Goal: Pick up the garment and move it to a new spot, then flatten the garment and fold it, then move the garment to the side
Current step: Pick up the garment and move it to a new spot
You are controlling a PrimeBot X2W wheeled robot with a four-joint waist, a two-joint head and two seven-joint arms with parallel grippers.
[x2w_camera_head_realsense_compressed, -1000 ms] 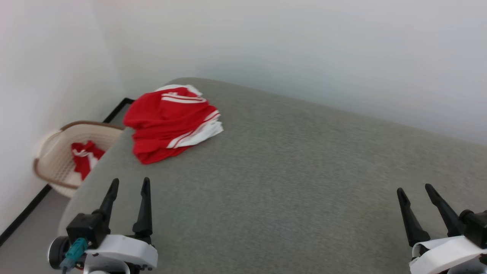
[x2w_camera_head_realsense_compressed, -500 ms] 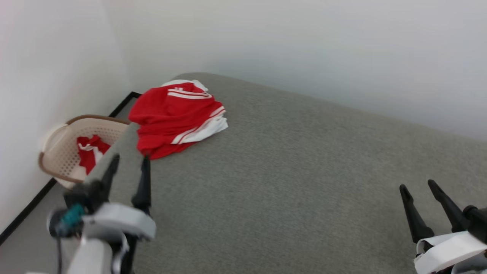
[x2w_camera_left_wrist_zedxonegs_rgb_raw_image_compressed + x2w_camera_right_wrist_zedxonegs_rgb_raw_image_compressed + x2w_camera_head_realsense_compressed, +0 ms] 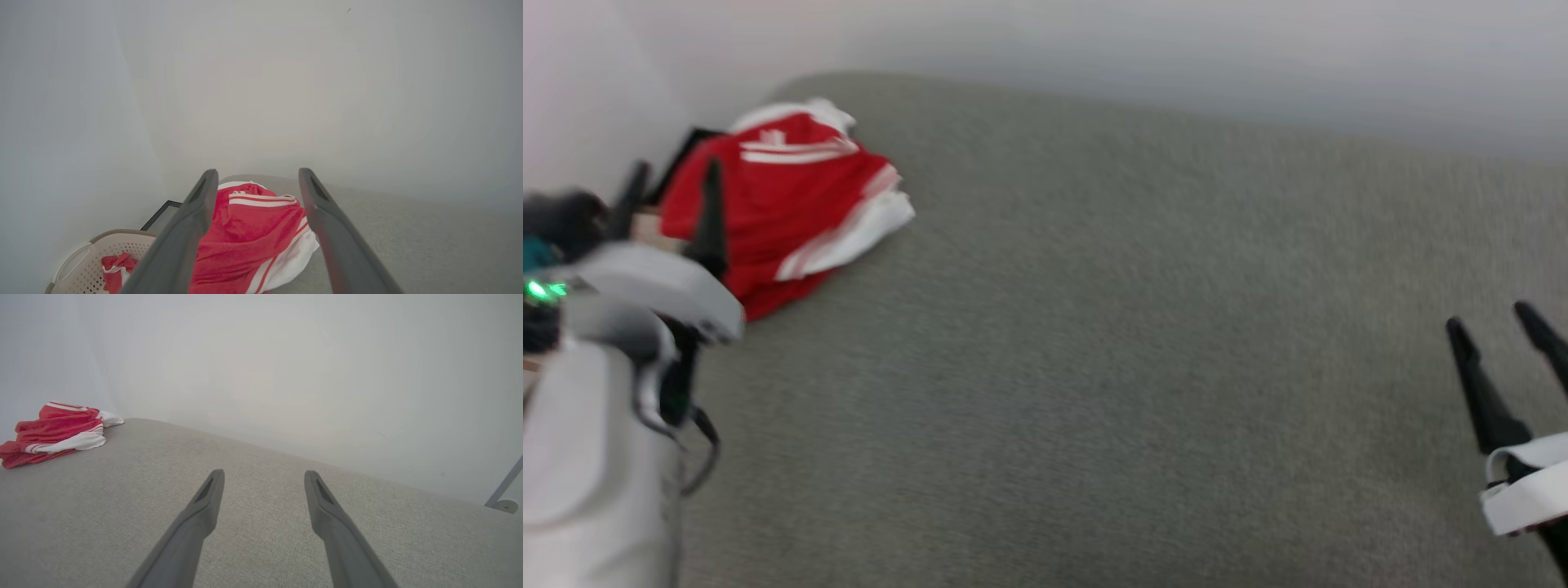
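1. The garment [image 3: 768, 204] lies in a crumpled heap at the far left corner of the grey padded surface [image 3: 1135, 343], red with white panels and stripes showing.
2. The left gripper [image 3: 677, 166] hangs raised near that corner, its two dark fingers spread wide with nothing between them. The head view is blurred there, but I can see no contact with the cloth.
3. Looking along those fingers, the garment sits ahead and below, framed in the gap between them.
4. The right gripper [image 3: 1488, 318] is well apart from the garment, over the bare right side of the surface, its fingers likewise splayed and empty.
5. A beige perforated basket [image 3: 135, 248] stands on the floor beside the surface's left edge, with a smaller red-and-white cloth [image 3: 112, 265] inside.
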